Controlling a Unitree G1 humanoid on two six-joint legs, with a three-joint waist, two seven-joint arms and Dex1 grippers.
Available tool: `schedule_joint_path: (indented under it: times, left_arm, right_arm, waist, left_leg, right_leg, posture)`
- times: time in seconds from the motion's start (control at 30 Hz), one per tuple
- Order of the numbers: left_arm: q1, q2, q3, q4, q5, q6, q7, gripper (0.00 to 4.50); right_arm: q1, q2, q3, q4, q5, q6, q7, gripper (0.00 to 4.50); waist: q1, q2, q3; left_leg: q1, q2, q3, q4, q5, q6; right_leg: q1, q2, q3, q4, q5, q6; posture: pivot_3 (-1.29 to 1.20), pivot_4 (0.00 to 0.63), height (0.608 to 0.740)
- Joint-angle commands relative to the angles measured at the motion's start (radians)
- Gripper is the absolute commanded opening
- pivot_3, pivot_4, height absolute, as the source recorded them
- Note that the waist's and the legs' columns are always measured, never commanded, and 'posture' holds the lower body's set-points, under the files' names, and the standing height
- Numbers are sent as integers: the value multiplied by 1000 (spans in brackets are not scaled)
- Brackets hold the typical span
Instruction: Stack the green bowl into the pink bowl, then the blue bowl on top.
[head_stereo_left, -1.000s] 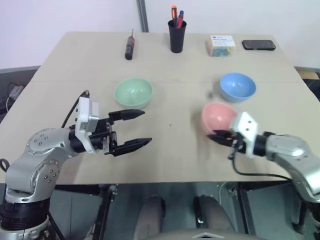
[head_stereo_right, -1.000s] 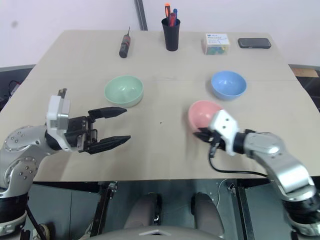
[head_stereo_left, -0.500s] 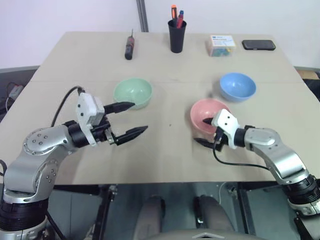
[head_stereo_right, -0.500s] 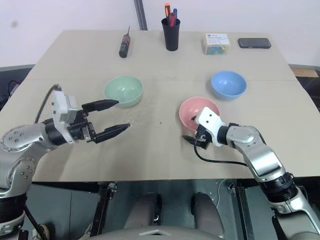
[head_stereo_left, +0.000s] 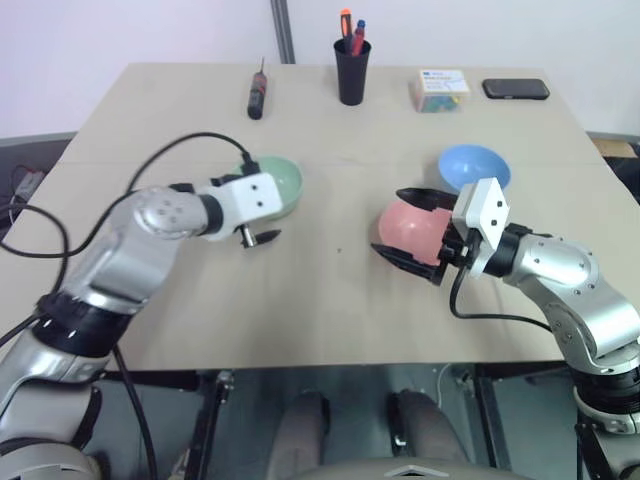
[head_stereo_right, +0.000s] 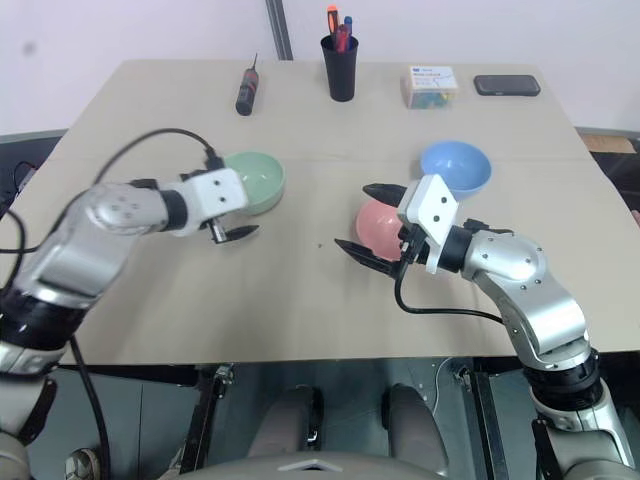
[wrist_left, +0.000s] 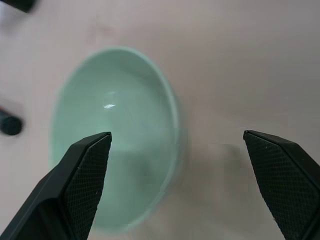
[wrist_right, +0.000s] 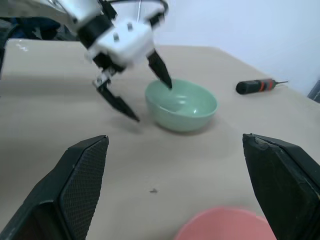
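The table (head_stereo_left: 330, 320) is a pale wood-tone surface carrying all task items and several accessories.

The left tool (wrist_right: 140, 85) is positioned at the green bowl (wrist_right: 181, 105), on the left half of the table. Its fingers are spread apart: one finger tip sits inside the bowl's rim, the other is outside the bowl wall above the table surface. The wall lies between the fingers, and nothing is clamped.

The right tool (head_stereo_left: 408, 228) is positioned above the pink bowl (head_stereo_left: 415, 232), right of table centre. Its fingers are spread wide, both in the air well above the bowl. They are not touching the bowl.

The blue bowl (head_stereo_left: 473, 168) stands upright just beyond the pink bowl, apart from both tools. All three bowls rest separately on the table; none is stacked.

Along the far edge: a black pen cup (head_stereo_left: 353, 70), a small box (head_stereo_left: 441, 90), a dark phone (head_stereo_left: 515, 89) and a screwdriver (head_stereo_left: 259, 93).
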Motion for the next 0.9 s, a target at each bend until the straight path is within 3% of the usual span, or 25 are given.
schedule_joint_path:
  times: [0.03, 0.13, 0.27, 0.3, 0.6, 0.73, 0.9]
  left_arm:
    - [-88, -40, -44, 101, 86, -91, -46, 3597]
    - [-124, -74, -50, 171, 119, -135, -70, 2191]
    - [-146, -101, -29, 201, 124, -163, -118, 292]
    - [-148, -105, -23, 198, 120, -163, -132, 66]
    - [-188, -149, 66, 40, -56, -180, -305, 66]
    - [-284, -257, 36, 52, -108, -260, -366, 66]
    - [-388, -420, -25, 223, -85, -438, -388, 66]
  right_arm:
    - [-11, 10, -1, -32, -13, -25, -27, 4500]
    - [2, 9, -8, -52, -14, -21, -39, 4500]
    - [29, 3, -27, -77, -14, -21, -59, 4500]
    - [34, 2, -31, -80, -15, -21, -64, 4500]
    - [164, -32, -154, -143, 10, -24, -101, 4500]
    - [309, -48, -265, -213, 17, -20, -128, 4500]
    - [430, -52, -327, -280, -18, -13, -182, 4500]
  waist:
    - [2, 0, 0]
    - [2, 0, 0]
    - [2, 0, 0]
    - [2, 0, 0]
    - [8, 0, 0]
    - [20, 0, 0]
    - [24, 0, 0]
  left_leg:
    - [-3, 0, 0, 0, 0, 0]
    - [-13, 0, -2, 6, 1, -1]
    - [-14, 0, -2, 8, 0, 0]
    - [-14, 0, -2, 9, 0, 0]
    - [-13, 0, -4, 14, 0, 0]
    - [-14, -1, -4, 15, 0, 0]
    - [-11, -1, -4, 15, 0, 0]
  right_leg:
    - [-2, 0, 0, 0, 0, 0]
    - [-11, 0, -2, 3, 0, 0]
    - [-11, -1, -2, 5, 0, 0]
    - [-11, -1, -2, 6, 0, 0]
    - [-10, -1, -2, 12, 0, 0]
    - [-9, -2, -3, 11, 0, 0]
    - [-8, -1, -2, 12, 0, 0]
  posture:
    - [0, 150, 740]
    - [0, 150, 740]
    - [0, 150, 740]
    - [0, 150, 740]
    - [0, 150, 740]
    - [0, 150, 740]
    - [0, 150, 740]
